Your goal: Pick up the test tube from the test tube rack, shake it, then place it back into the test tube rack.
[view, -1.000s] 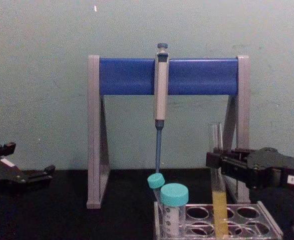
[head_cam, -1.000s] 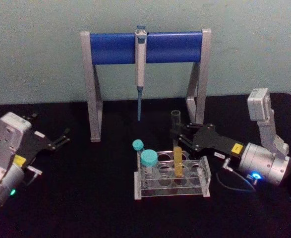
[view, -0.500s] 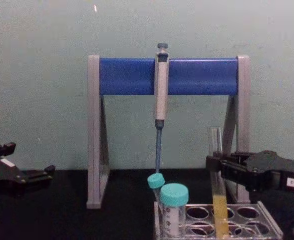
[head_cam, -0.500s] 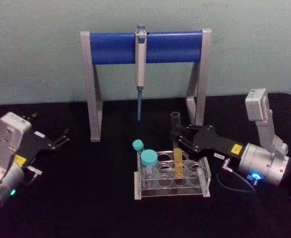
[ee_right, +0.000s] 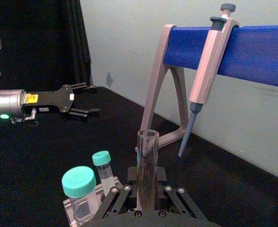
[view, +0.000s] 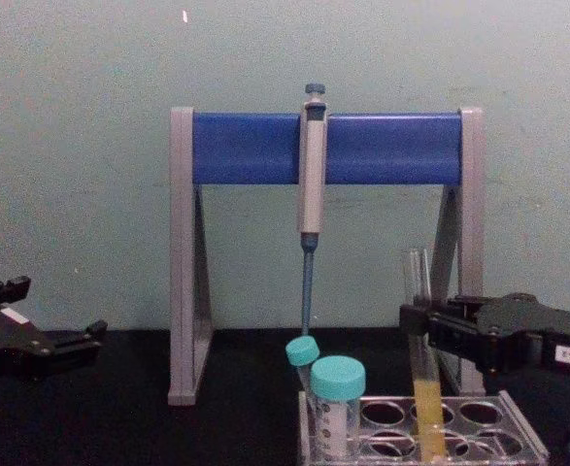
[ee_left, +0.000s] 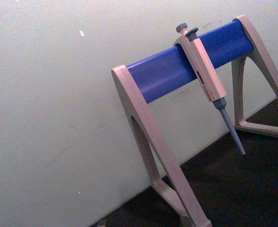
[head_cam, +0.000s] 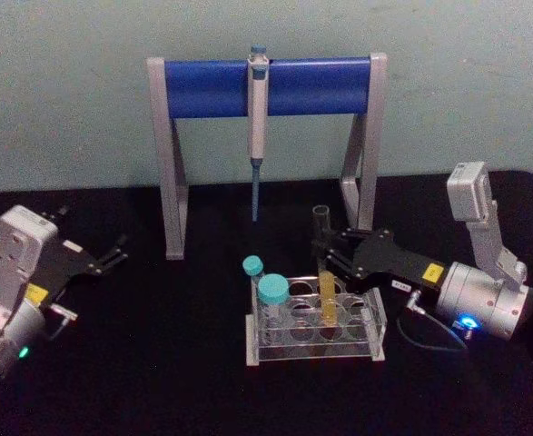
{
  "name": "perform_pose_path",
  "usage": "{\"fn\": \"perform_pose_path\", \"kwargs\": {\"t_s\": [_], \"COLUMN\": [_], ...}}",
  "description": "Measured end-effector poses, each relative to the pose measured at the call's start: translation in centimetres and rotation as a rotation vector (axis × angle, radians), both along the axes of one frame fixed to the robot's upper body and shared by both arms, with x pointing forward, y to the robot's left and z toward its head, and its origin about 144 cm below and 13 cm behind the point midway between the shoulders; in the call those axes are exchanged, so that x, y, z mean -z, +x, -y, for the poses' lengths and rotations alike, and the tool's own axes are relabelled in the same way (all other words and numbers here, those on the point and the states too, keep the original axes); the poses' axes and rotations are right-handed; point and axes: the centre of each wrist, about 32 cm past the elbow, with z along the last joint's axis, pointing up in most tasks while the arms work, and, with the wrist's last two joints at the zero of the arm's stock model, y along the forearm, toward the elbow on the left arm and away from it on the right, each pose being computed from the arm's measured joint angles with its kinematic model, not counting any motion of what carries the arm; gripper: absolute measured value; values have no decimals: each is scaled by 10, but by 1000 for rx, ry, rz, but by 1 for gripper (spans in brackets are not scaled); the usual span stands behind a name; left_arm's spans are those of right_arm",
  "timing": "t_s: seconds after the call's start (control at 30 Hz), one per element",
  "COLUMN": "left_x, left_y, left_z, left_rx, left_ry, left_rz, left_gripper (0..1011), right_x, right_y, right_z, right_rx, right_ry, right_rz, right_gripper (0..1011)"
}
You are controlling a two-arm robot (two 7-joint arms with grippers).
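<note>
The long slim clear glass test tube (head_cam: 326, 291) (view: 426, 408) (ee_right: 147, 161), uncapped and holding yellow-orange liquid in its lower part, stood with its bottom end down in a hole of the small clear plastic test tube rack (head_cam: 311, 347) (view: 522, 429). The hole lay right of the rack's middle, though its row could not be told. In the chest view the tube leaned slightly, with its open top a little to the left of its base.

The right gripper (head_cam: 323, 252) (view: 416, 320) (ee_right: 146, 189) reached in from the right at the height of the tube's empty upper half. Its black fingers were drawn in narrowly, one on either side of the glass and pressed against it, so that it held the tube above the rack's top plate.

Two shorter tubes with teal caps stood at the rack's left end. The wide one (head_cam: 272, 291) (view: 338, 377) (ee_right: 78, 182) was nearer the robot and the thin one (head_cam: 252, 265) (view: 302, 351) (ee_right: 101, 158) was just behind it.

The rack sat on a black table (head_cam: 157, 363). Behind it rose a tall stand with grey legs and a blue crossbar (head_cam: 202, 88) (view: 246, 148) (ee_left: 157, 78) (ee_right: 262, 47). A grey-blue pipette (head_cam: 257, 118) (view: 312, 175) (ee_left: 205, 71) (ee_right: 207, 61) hung from the bar, tip down.

The left gripper (head_cam: 116, 252) (ee_right: 92, 99) rested low at the table's left side, well apart from the rack. Its fingers were spread wide and held nothing.
</note>
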Motion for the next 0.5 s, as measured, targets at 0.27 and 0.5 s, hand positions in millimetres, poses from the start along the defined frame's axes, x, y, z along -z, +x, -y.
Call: {"fn": "perform_pose_path", "kwargs": {"t_s": [0.27, 0.5], "left_x": [0, 0], "left_y": [0, 0], "left_z": [0, 0], "left_rx": [0, 0], "left_ry": [0, 0], "left_rz": [0, 0], "left_gripper": [1002, 1001], "right_x": [0, 0], "right_y": [0, 0], "right_z": [0, 0], "right_rx": [-1, -1], "right_ry": [2, 3], "right_rz": [1, 1], "right_gripper": [230, 241]}}
